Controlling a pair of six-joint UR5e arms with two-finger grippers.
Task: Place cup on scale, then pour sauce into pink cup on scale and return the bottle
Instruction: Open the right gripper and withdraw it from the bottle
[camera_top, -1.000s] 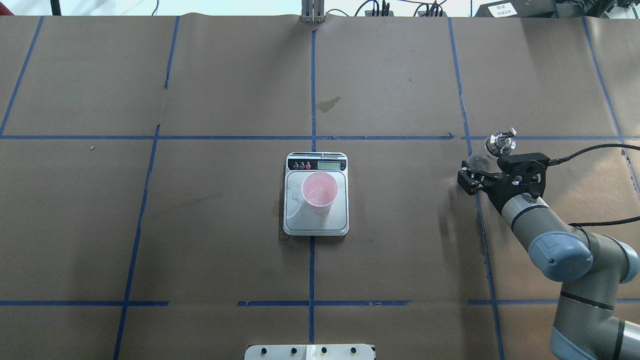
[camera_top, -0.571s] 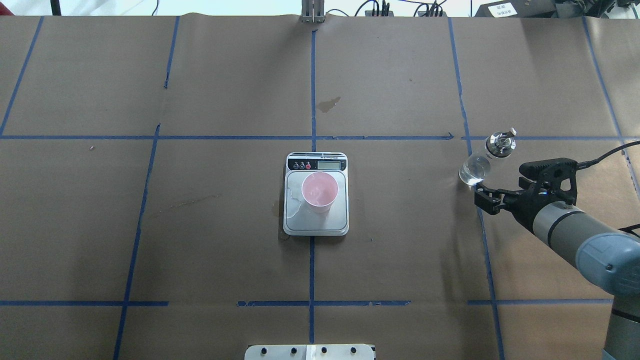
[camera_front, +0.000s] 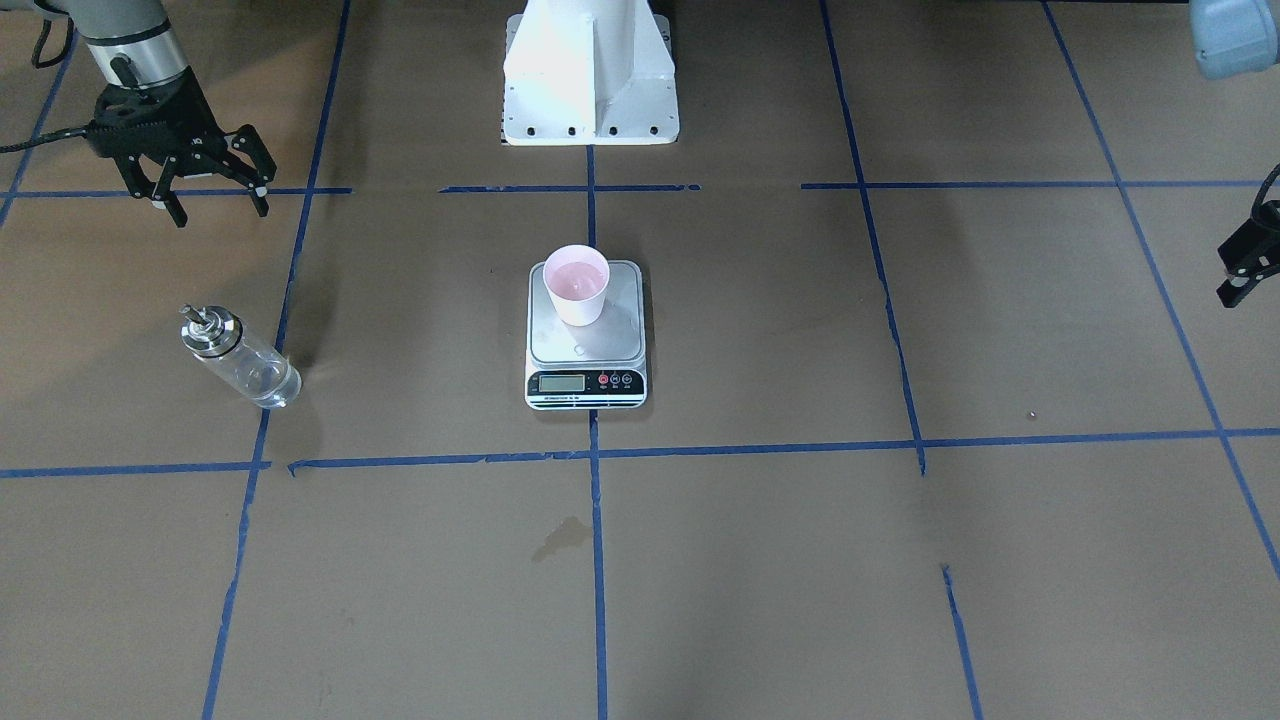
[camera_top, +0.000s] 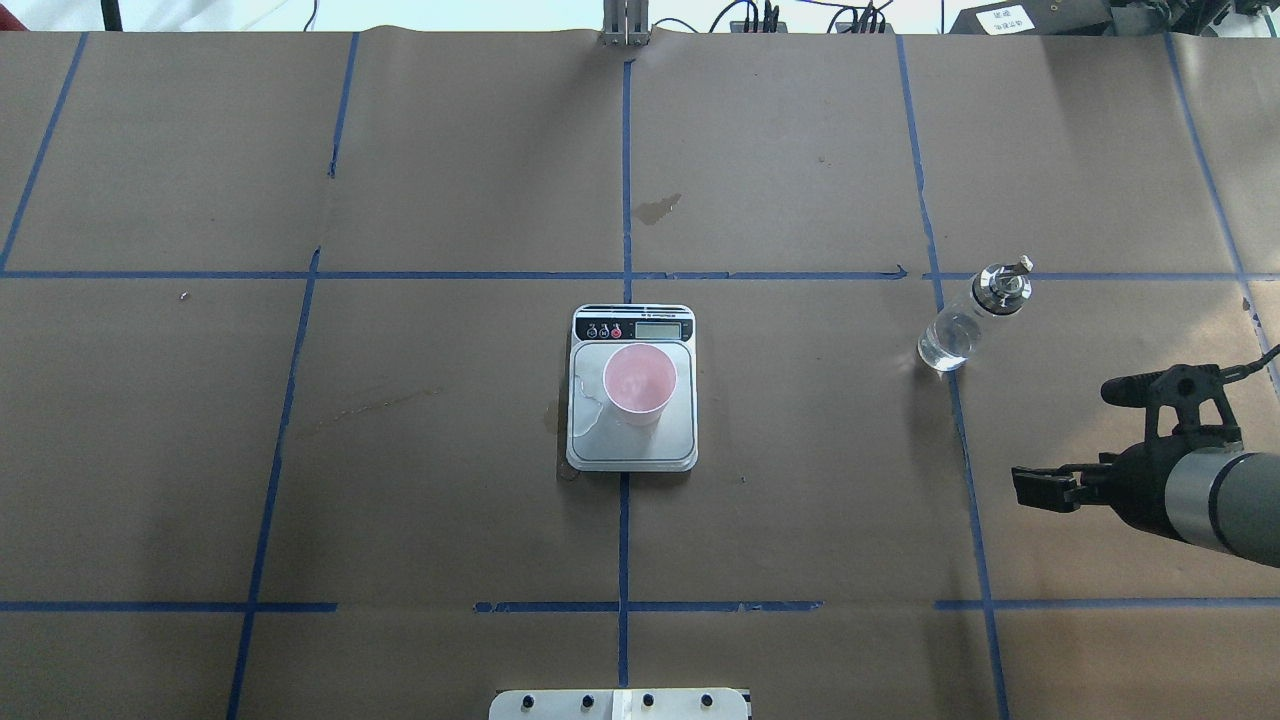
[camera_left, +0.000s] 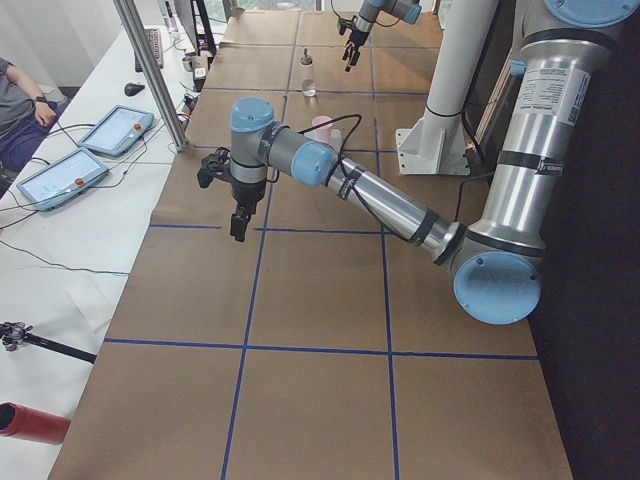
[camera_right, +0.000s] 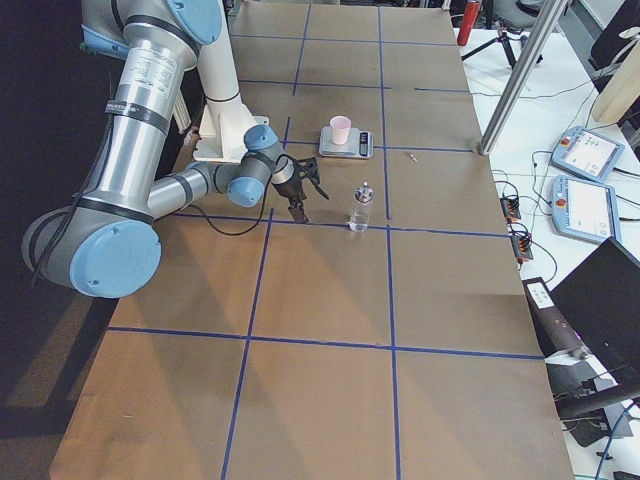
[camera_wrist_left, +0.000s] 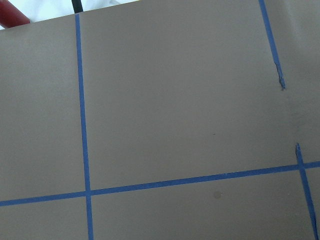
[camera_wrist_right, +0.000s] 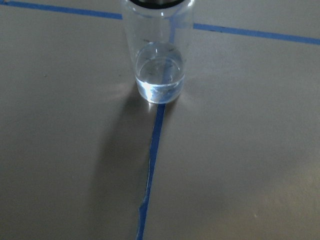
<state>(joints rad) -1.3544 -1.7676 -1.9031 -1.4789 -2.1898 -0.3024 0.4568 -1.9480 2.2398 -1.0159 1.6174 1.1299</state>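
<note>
The pink cup (camera_top: 640, 382) stands upright on the scale's steel plate (camera_top: 600, 432), also seen in the front view (camera_front: 577, 285). The clear glass bottle (camera_top: 962, 325) with metal spout stands free on the table to the right, on a blue tape line (camera_front: 242, 362). It fills the top of the right wrist view (camera_wrist_right: 159, 55). My right gripper (camera_front: 215, 205) is open and empty, drawn back from the bottle toward the robot (camera_top: 1030, 488). My left gripper (camera_front: 1243, 268) is raised above the table's left side (camera_left: 238, 215), empty; I cannot tell whether it is open or closed.
The brown paper table cover carries a blue tape grid (camera_top: 624, 180) and a small dark stain (camera_top: 657, 208). The white robot base (camera_front: 590, 90) stands behind the scale. Tablets (camera_right: 590, 155) lie on a side bench beyond the table edge.
My right gripper, which was around the bottle, has let it go and pulled back toward the robot. The bottle stays standing. Cup and scale have not moved.
</note>
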